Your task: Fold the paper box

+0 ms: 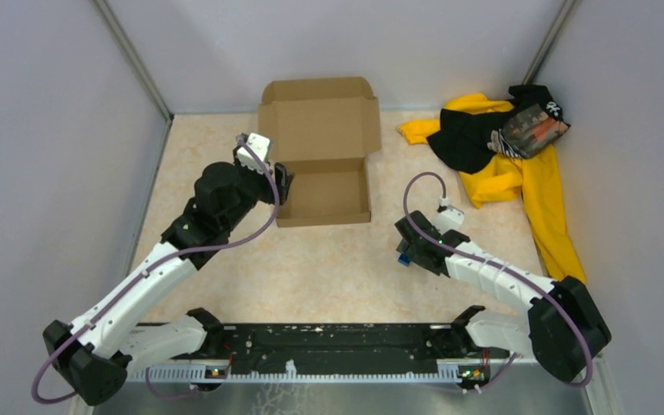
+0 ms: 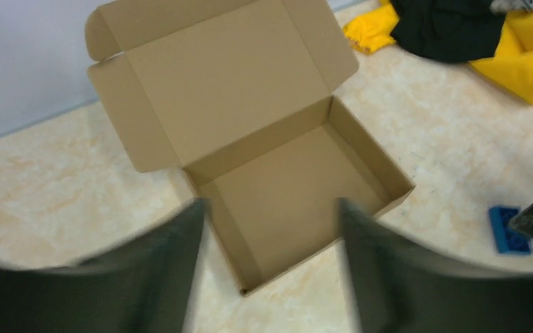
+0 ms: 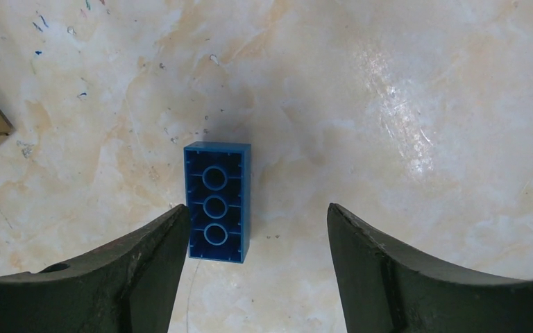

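Right end effector (image 3: 257, 211) agape over blue block (image 3: 216, 202); paper box (image 1: 322, 151) matte cardboard.

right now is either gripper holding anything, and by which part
Nothing is held: the left gripper is open in the air well above the table, the right gripper open over the blue block.

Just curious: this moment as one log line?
paper box: lid open | left end effector: open near box | right end effector: open over blue block
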Motion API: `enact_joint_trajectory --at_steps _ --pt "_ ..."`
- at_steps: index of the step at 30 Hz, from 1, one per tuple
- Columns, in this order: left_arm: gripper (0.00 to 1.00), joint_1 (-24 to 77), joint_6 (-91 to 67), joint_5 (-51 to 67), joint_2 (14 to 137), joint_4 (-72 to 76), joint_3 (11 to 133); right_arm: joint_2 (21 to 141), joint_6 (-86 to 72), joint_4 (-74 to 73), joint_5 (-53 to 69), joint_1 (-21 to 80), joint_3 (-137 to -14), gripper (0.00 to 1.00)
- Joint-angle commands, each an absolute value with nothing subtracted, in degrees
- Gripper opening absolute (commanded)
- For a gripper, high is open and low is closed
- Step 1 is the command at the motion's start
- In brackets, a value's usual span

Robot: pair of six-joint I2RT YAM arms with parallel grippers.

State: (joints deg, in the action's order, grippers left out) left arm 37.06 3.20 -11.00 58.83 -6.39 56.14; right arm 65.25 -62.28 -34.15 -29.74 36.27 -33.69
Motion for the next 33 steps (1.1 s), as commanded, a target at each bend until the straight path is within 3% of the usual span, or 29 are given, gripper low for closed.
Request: enact_joint_trajectory --at_steps 1,3,11,20,22,26,28,31,33 --pt "0.94 37.5 -4.7 -11.7 54.0 -9.4 53.5 65.2 -66.4 -33.5 -30.1 37.5 -33.6 0.71" --pt "0.99 37.5 -6.4 -11.3 53.4 -12.0 53.6 65.2 -67.2 -33.3 -30.4 37.8 -33.7 0.71" --pt "0.99 37.7 -12.5 -10.8 48.9 -18.5 53.0 67.9 -68.6 -33.8 -30.7 39.4 -36.9 0.7" --pt "0.99 37.7 -15.7 -8.0 46.6 -27.3 54.2 79.1 -69.9 -35.5 -30.0 41.9 -43.4 0.64" --pt "0.99 37.7 -16.1 -7.4 46.3 -28.0 54.1 81.2 -70.4 -36.3 -30.2 42.7 -44.6 0.56" --pt "0.99 37.7 -15.7 -7.2 46.5 -28.6 54.2 83.7 -71.0 -36.3 -30.2 43.4 -44.9 0.54" --pt "0.99 37.7 -15.4 -7.4 46.6 -28.8 54.4 83.8 -70.5 -36.2 -30.6 43.5 -44.6 0.41" --pt "0.99 37.7 -15.3 -8.0 46.5 -28.8 54.3 83.4 -69.0 -35.3 -31.8 43.7 -43.8 0.37" --pt "0.99 37.7 -15.3 -8.2 46.7 -28.9 54.2 83.5 -67.0 -35.2 -32.0 43.7 -44.0 0.26"
